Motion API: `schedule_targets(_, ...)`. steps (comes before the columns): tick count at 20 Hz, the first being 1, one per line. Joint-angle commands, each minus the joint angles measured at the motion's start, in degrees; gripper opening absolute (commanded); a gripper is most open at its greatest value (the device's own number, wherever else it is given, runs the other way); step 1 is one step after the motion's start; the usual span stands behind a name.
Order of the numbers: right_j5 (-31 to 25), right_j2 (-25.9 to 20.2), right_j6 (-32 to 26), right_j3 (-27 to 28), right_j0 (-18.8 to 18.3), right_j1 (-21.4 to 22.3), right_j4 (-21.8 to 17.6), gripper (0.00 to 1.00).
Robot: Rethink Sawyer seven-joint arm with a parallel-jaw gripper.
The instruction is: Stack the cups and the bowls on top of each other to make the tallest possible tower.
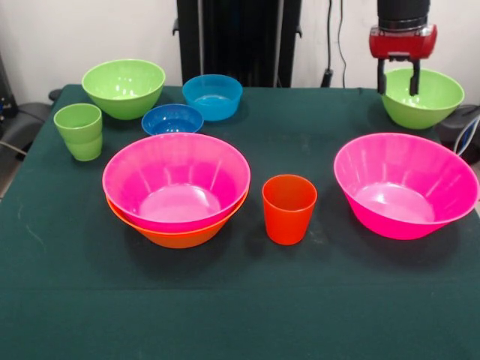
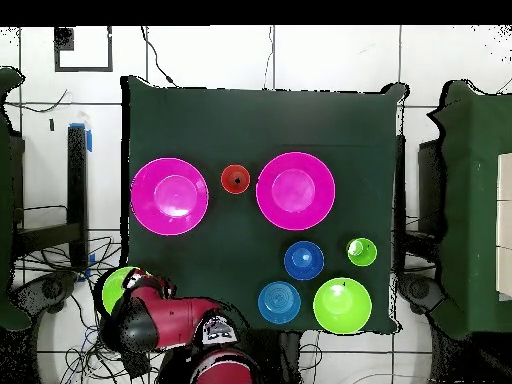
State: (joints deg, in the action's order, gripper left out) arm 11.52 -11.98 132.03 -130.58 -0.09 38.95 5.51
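The tower (image 1: 177, 191) sat left of centre in the front view: a pink bowl (image 1: 176, 180) nested in an orange bowl (image 1: 178, 234), only the orange rim and underside showing. Just right of it, apart, stood the orange-red cup (image 1: 289, 208), upright and mouth up. Further right lay the second pink bowl (image 1: 405, 184), tilted a little, its outer rim close to the frame's right edge. Behind the tower were the dark blue bowl (image 1: 172, 119) and the light blue bowl (image 1: 212, 96), near each other, with a green bowl (image 1: 124, 87) at upper left and the green cup (image 1: 79, 131) below it, near the left edge of the bench (image 1: 247, 300). No writing or label could be read on any piece.

The whole lower strip of the green cloth was bare, and there was open cloth between the light blue bowl and the upper right corner.

The arm (image 2: 175, 322) came down at the upper right of the front view, its red and black head upright. The pincer (image 1: 397, 81) hung with its two dark fingers (image 1: 382, 79) apart, holding nothing, over the second green bowl (image 1: 424, 99) at the bench's back corner. In the overhead view that bowl showed at lower left, partly hidden by the arm and right at the cloth's edge.
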Motion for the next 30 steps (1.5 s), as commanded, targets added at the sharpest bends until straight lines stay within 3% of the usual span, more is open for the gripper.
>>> schedule_targets(1,2.8,-0.2,6.52,-1.5,-2.37,-4.57,-4.77,1.0)
schedule_targets(13,8.04,0.32,8.77,0.34,-1.21,-9.97,-6.88,1.0)
schedule_targets(24,8.81,-1.25,10.06,1.28,0.41,-10.99,-4.57,1.0)
schedule_targets(30,1.55,-2.86,10.36,-2.6,0.46,-2.16,-2.46,1.0)
